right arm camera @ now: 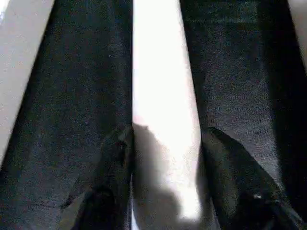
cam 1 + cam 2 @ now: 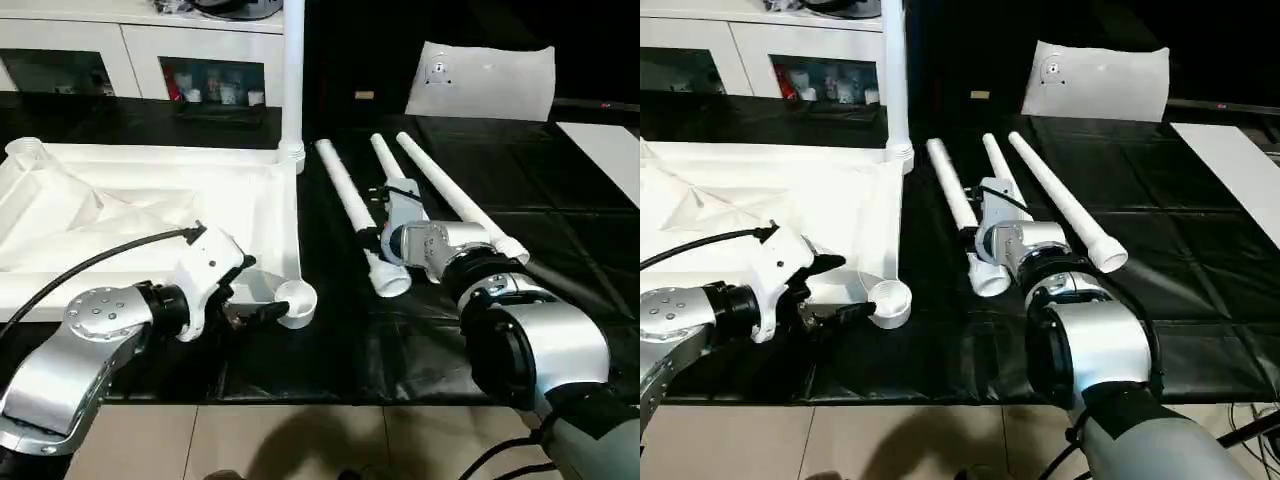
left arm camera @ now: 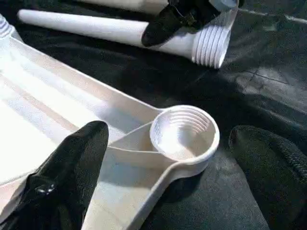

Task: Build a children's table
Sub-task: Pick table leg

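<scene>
**Leg pick-up beside the inverted tabletop, near corner socket kept free**

The tabletop (image 2: 150, 215) is laid ribbed side up on the black mat (image 2: 560, 190), so that its threaded corner sockets face upward; one leg (image 2: 292, 70) is already seated upright in the far corner. The left gripper (image 3: 168, 158) is held with its jaws wide apart, one finger (image 3: 72, 167) over the tabletop's rim and the other over the mat, straddling the near corner socket (image 3: 184, 134) without contact, presumably to steady that corner. Three loose legs are laid side by side on the mat. The right gripper (image 1: 165, 182) is set astride the middle leg (image 1: 163, 96) near its threaded end, jaws about half open with fingers close to both flanks; a firm grip cannot be confirmed.
</scene>
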Controlling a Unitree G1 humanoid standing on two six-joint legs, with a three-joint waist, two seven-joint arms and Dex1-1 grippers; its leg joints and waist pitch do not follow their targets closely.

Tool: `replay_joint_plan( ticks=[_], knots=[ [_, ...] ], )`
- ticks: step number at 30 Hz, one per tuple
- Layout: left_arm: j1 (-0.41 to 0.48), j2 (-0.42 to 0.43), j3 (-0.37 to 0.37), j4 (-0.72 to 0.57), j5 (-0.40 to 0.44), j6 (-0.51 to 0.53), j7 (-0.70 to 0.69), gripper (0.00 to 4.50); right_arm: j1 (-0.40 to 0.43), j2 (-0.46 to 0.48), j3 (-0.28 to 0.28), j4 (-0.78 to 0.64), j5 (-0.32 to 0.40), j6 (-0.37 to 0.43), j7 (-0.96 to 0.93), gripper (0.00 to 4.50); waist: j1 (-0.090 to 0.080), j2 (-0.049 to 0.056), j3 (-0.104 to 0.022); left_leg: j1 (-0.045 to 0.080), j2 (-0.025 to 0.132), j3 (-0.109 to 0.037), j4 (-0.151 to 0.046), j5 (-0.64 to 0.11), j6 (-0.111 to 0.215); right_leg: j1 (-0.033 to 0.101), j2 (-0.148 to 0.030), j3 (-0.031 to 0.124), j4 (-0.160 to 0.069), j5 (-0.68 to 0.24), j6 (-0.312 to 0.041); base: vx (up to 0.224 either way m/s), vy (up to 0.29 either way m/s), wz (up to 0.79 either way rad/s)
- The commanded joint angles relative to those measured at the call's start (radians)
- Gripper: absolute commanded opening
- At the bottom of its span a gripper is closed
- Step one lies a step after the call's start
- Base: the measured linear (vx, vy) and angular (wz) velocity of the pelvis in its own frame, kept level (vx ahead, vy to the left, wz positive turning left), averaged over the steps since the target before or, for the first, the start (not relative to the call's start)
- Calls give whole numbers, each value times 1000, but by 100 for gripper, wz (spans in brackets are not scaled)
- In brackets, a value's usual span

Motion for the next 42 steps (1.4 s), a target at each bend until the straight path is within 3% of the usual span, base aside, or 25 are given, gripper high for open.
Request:
replay_joint_plan(
  ticks=[1,8,9,11,15,16,17,19,20,21,22,23,25,26,27,28,29,33,34,37,38,39,40,42],
  knots=[
    [-17,-4,-5,12,18,-16,14,450,-7,-11,-23,10,26,2,-7,187,-2,23,-64,-4,-2,15,-60,-221,-39,51,-65,29,-70,-238,-154,0,0,0],
    [-39,-45,8,51,23,-46,65,450,-2,-16,-70,-49,73,-110,57,182,0,27,-69,-7,-1,17,-57,-178,-26,55,-65,29,-63,-150,-180,0,0,0],
    [-51,-65,7,70,31,-59,85,450,11,-9,-97,-94,107,-164,80,182,1,33,-69,-7,-1,16,-56,-176,-25,56,-65,29,-61,-139,-185,0,0,0],
    [-80,-113,9,106,40,-94,125,450,51,-1,-81,-179,89,-299,54,182,4,31,-71,-8,0,17,-56,-160,-17,60,-67,29,-62,-115,-188,0,0,0],
    [-106,-150,16,132,43,-123,156,450,80,2,-92,-238,104,-330,56,182,6,32,-72,-12,-3,16,-55,-126,-12,64,-63,28,-58,-77,-191,0,0,0],
    [-123,-170,24,148,38,-135,171,450,100,1,-109,-286,142,-284,110,182,6,39,-72,-12,-4,16,-54,-130,-12,64,-64,28,-59,-83,-189,0,0,0],
    [-141,-189,33,165,33,-147,186,450,121,-1,-127,-337,185,-231,175,182,6,33,-73,-11,-4,16,-54,-133,2,69,-61,29,-61,-69,-185,0,0,0],
    [-146,-194,35,170,31,-150,191,450,126,-2,-132,-350,199,-215,197,182,6,32,-73,-13,-3,14,-56,-131,7,71,-63,28,-63,-72,-188,0,0,0],
    [-164,-216,50,189,15,-152,199,450,170,8,-143,-430,243,-207,248,182,7,56,-72,-11,-5,11,-55,-135,2,69,-64,27,-61,-81,-193,0,0,0],
    [-183,-241,67,203,-8,-145,206,450,214,14,-139,-508,279,-199,304,182,5,41,-72,-8,0,14,-54,-148,5,66,-65,27,-69,-88,-196,0,0,0],
    [-210,-278,94,222,-44,-133,214,450,277,21,-127,-616,327,-183,382,182,6,54,-73,-10,-4,11,-54,-145,4,72,-64,26,-64,-85,-203,0,0,0],
    [-232,-308,116,233,-78,-121,220,450,325,22,-111,-695,361,-164,439,181,12,41,-75,-13,-4,13,-52,-111,26,81,-65,30,-66,-40,-206,0,0,0],
    [-258,-341,140,240,-118,-106,227,450,373,20,-91,-772,398,-136,495,181,20,44,-75,-15,-2,12,-51,-89,34,81,-68,30,-68,-38,-212,0,0,0],
    [-287,-375,163,252,-162,-91,237,450,422,15,-72,-849,436,-107,548,181,20,41,-71,-18,-6,13,-54,-91,34,83,-65,27,-72,-60,-210,0,0,0],
    [-306,-395,176,261,-187,-82,242,450,449,12,-66,-894,464,-82,580,181,26,41,-69,-12,-5,16,-52,-113,34,78,-65,28,-81,-114,-199,0,0,0],
    [-331,-425,194,274,-226,-66,250,450,482,7,-58,-948,499,-44,619,180,25,37,-67,-15,-7,14,-55,-119,31,81,-66,27,-83,-157,-190,0,0,0],
    [-371,-472,225,291,-297,-32,263,450,525,-5,-38,-1015,534,4,673,180,31,38,-66,-9,-6,16,-52,-129,33,76,-66,28,-90,-195,-179,0,0,0],
    [-443,-550,284,321,-425,17,291,450,578,-24,1,-1108,582,75,734,180,30,37,-64,-13,-10,14,-52,-130,32,75,-67,25,-98,-273,-158,0,0,0],
    [-461,-566,298,329,-446,29,294,450,594,-29,10,-1139,596,92,742,180,33,31,-64,-12,-9,13,-51,-129,34,74,-66,25,-101,-294,-148,0,0,0],
    [-487,-586,314,342,-474,41,297,432,611,-33,21,-1177,618,116,757,180,36,33,-65,-14,-7,10,-54,-109,37,74,-66,24,-100,-283,-135,0,0,0],
    [-508,-605,343,348,-540,52,301,422,623,-37,35,-1197,622,122,762,180,36,39,-65,-15,-7,9,-54,-108,35,74,-66,23,-98,-280,-137,0,0,0],
    [-513,-609,350,348,-559,54,300,422,625,-37,39,-1201,622,124,762,180,36,35,-66,-15,-9,11,-52,-104,33,74,-65,23,-100,-273,-140,0,0,0],
    [-515,-608,356,342,-584,68,288,414,634,-38,45,-1218,625,131,762,180,37,40,-66,-18,-7,9,-54,-97,33,75,-66,23,-98,-256,-146,0,0,0],
    [-511,-600,350,334,-589,81,271,403,638,-37,48,-1227,628,134,760,180,35,38,-67,-15,-6,9,-54,-102,35,73,-65,22,-98,-241,-150,0,0,0]
  ],
)
